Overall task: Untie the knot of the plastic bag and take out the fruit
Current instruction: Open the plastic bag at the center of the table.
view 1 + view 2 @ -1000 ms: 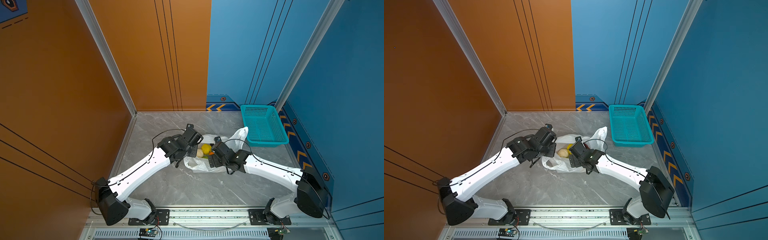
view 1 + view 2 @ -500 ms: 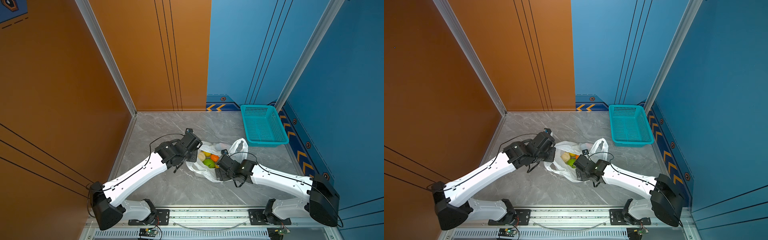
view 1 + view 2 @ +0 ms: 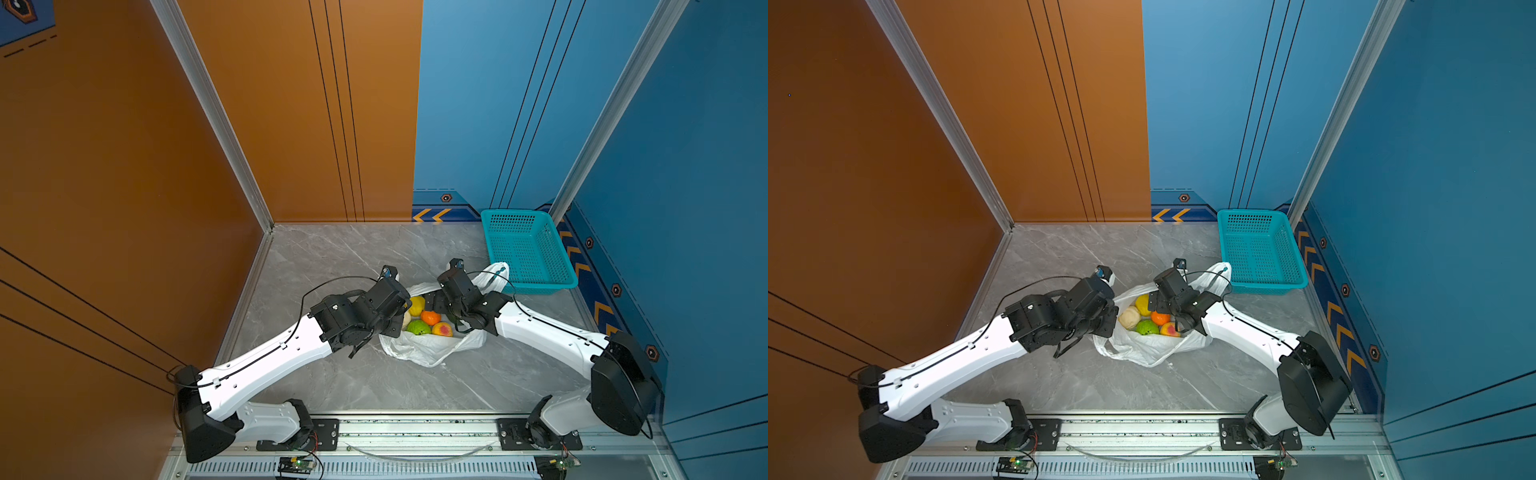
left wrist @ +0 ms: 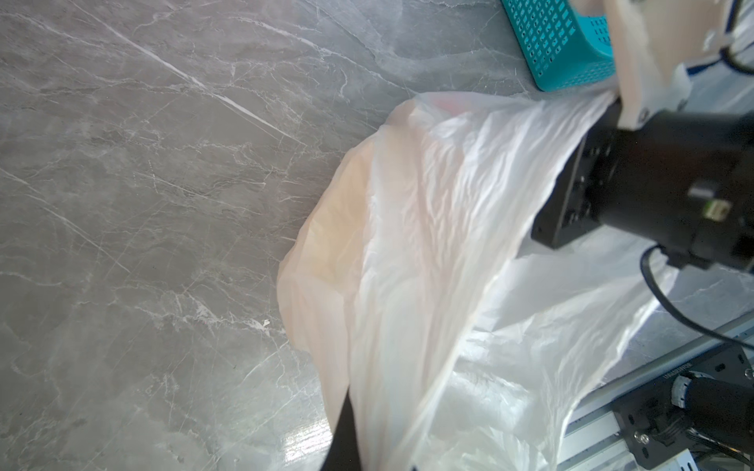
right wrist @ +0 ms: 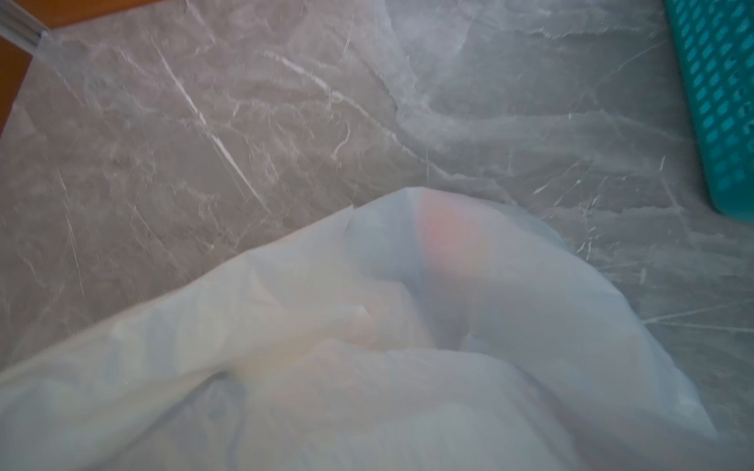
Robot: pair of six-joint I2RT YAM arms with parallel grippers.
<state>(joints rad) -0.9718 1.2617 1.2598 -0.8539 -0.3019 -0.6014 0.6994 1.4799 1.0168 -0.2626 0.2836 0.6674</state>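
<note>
Plainly the plastic bag [image 3: 428,349] lies untied and open on the table [image 3: 332,257], the fruit [image 3: 424,319] bunched in its mouth. The left gripper [image 3: 400,318] is pinched on its edge, and the right gripper [image 3: 434,301] stands spread wide beside the fruit. Should that edge slip, slack plastic could fold over the fruit and snag the spread fingers. The film is thin, crinkly and translucent; the fruit small and rounded.

Teal basket [image 3: 528,249] (perforated sides) is sitting far right on the grey marble tabletop [image 3: 332,266], near the blue wall [image 3: 685,166]; the orange wall [image 3: 124,166] is running along the left.
</note>
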